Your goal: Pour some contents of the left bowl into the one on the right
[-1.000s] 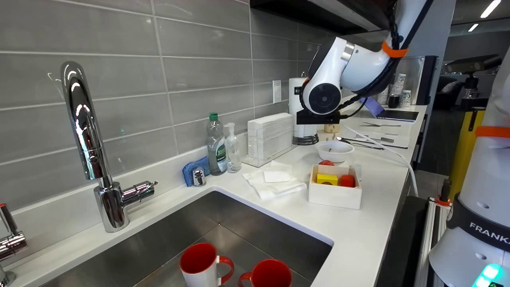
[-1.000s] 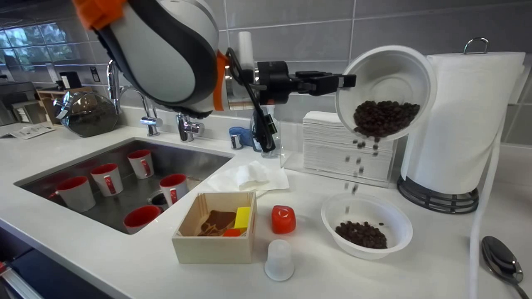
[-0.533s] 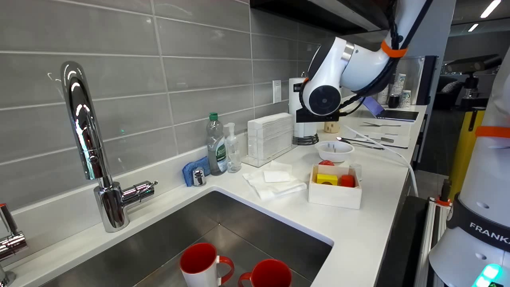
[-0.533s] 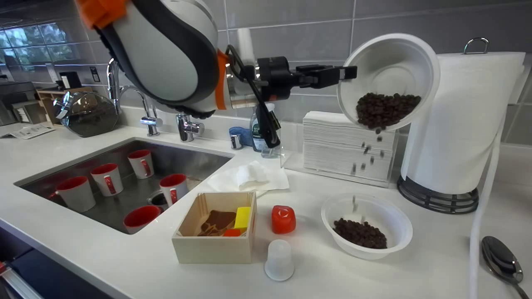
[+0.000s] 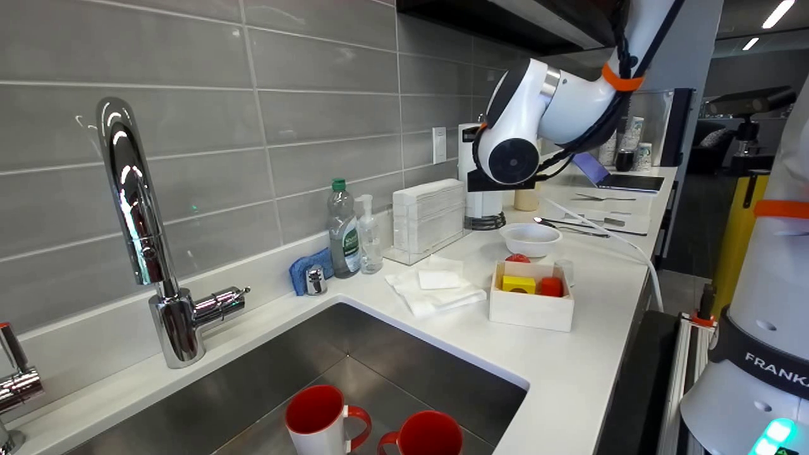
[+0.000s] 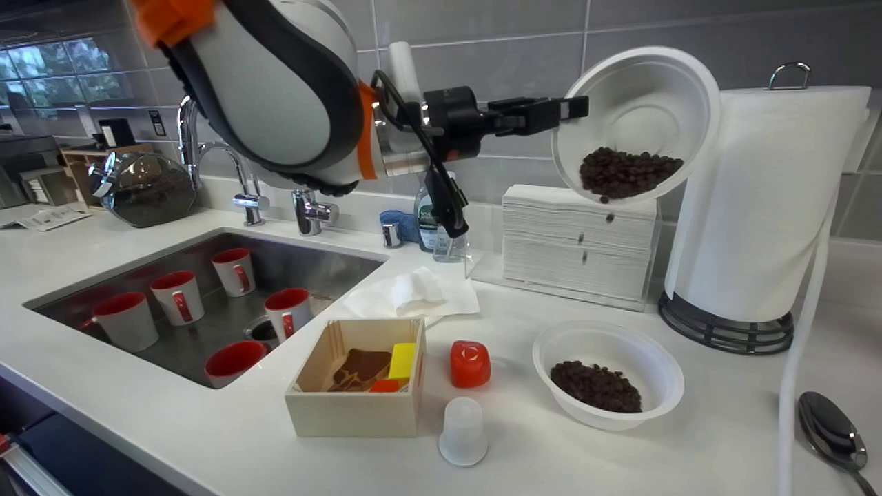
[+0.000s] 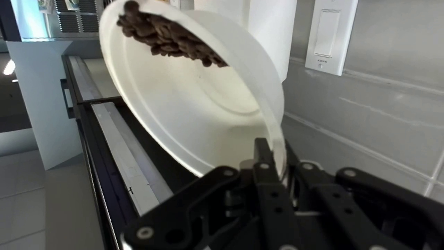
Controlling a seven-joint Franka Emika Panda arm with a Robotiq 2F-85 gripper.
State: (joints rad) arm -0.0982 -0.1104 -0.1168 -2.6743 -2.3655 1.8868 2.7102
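Note:
My gripper (image 6: 577,109) is shut on the rim of a white bowl (image 6: 661,124). It holds the bowl in the air, tilted steeply. Dark chips (image 6: 627,173) lie against its lower side, and a few fall below it. A second white bowl (image 6: 651,358) stands upright on the counter beneath, with a pile of dark chips (image 6: 596,387); it also shows in an exterior view (image 5: 531,245). In the wrist view the held bowl (image 7: 180,111) has its rim between the fingertips of the gripper (image 7: 276,147). The arm hides the held bowl in an exterior view.
A paper towel roll (image 6: 765,207) and napkin holder (image 6: 579,269) stand behind the bowls. A wooden box (image 6: 358,417), red object (image 6: 470,364) and small white cup (image 6: 463,430) are left. A white cable (image 6: 792,386) and spoon (image 6: 830,430) are right. Mugs stand in the sink (image 6: 331,256).
The held bowl has risen, then shifted slightly left in an exterior view. The falling stream has thinned to a few chips. The pile in the lower bowl has grown a little.

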